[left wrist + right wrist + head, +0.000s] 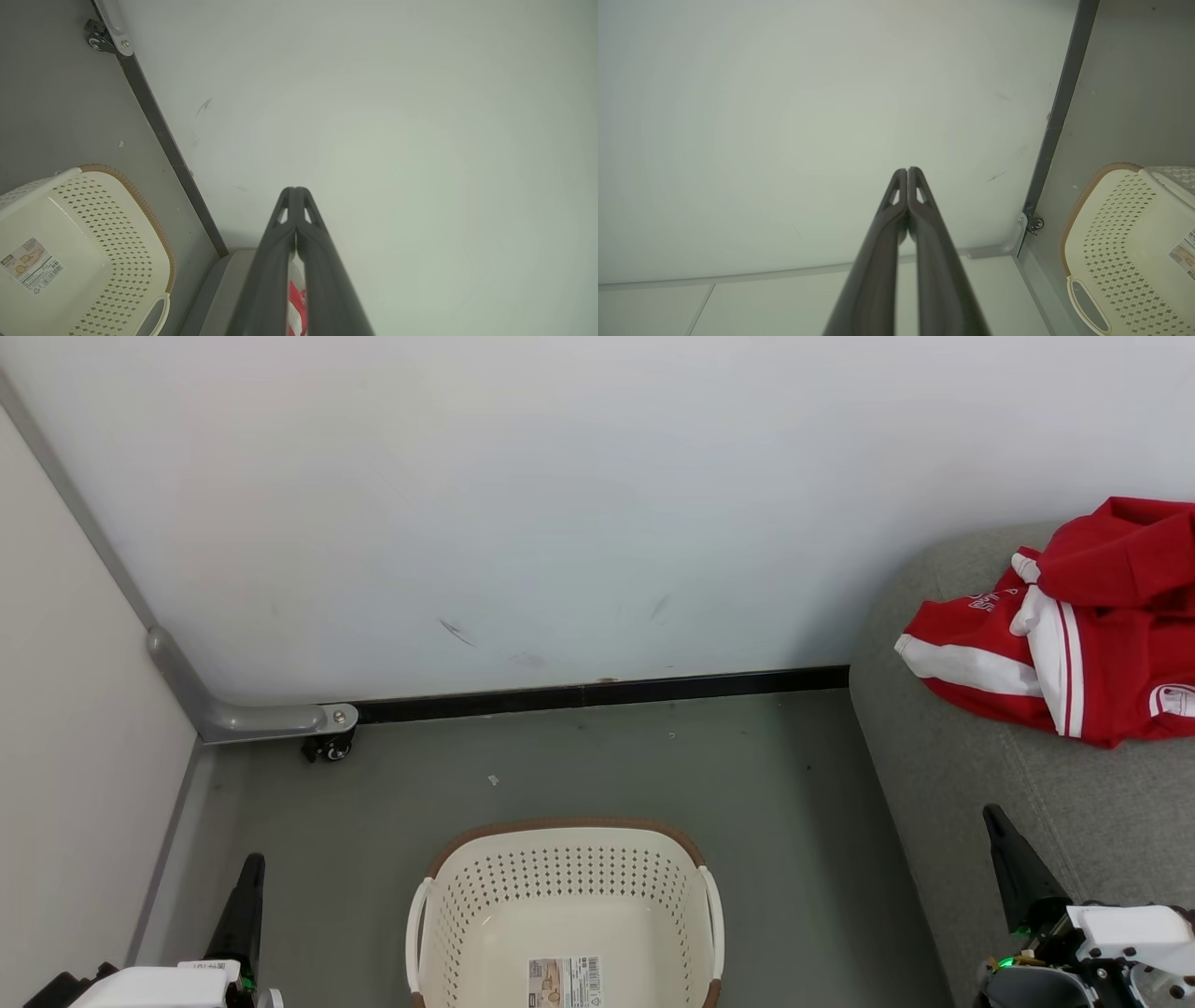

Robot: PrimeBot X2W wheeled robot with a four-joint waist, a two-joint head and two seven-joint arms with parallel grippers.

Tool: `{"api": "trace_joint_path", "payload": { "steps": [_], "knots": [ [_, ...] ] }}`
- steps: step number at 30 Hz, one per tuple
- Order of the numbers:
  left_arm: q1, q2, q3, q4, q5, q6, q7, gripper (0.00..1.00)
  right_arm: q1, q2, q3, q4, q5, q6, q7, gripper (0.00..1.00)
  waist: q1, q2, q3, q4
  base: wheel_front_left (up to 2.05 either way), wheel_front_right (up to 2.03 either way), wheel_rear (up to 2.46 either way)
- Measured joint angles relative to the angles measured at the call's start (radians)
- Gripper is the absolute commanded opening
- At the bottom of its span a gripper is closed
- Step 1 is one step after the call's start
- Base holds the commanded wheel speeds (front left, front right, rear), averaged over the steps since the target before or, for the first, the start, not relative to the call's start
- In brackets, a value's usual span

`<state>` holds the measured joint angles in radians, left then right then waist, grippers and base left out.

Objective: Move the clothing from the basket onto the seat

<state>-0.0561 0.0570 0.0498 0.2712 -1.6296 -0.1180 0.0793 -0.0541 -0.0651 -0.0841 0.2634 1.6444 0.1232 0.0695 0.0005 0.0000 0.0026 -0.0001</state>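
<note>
The red clothing, with white stripes and trim, lies heaped on the grey seat at the right of the head view. The cream basket with its brown rim stands on the floor at the bottom centre; a barcode sticker shows on its bare bottom. My left gripper is shut at the lower left, left of the basket. My right gripper is shut at the lower right, over the seat's front edge. In the left wrist view the shut gripper points at the wall, a strip of red clothing showing between its fingers' bases.
A white wall with a black skirting strip runs behind the basket. A grey metal foot with a caster sits in the left corner beside a pale partition. Grey floor lies between basket and wall.
</note>
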Motion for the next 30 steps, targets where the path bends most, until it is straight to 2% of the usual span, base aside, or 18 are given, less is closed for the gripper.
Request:
{"api": "trace_joint_path", "payload": {
  "steps": [30],
  "knots": [
    [0.0, -0.001, 0.001, 0.004, 0.0, 0.0, 0.008, 0.0, -0.001, 0.0, -0.002, 0.001, 0.0, 0.0, 0.001, 0.0, -0.0001, 0.0, 0.0, 0.0, 0.0, 0.0, 0.0]
  ]
}}
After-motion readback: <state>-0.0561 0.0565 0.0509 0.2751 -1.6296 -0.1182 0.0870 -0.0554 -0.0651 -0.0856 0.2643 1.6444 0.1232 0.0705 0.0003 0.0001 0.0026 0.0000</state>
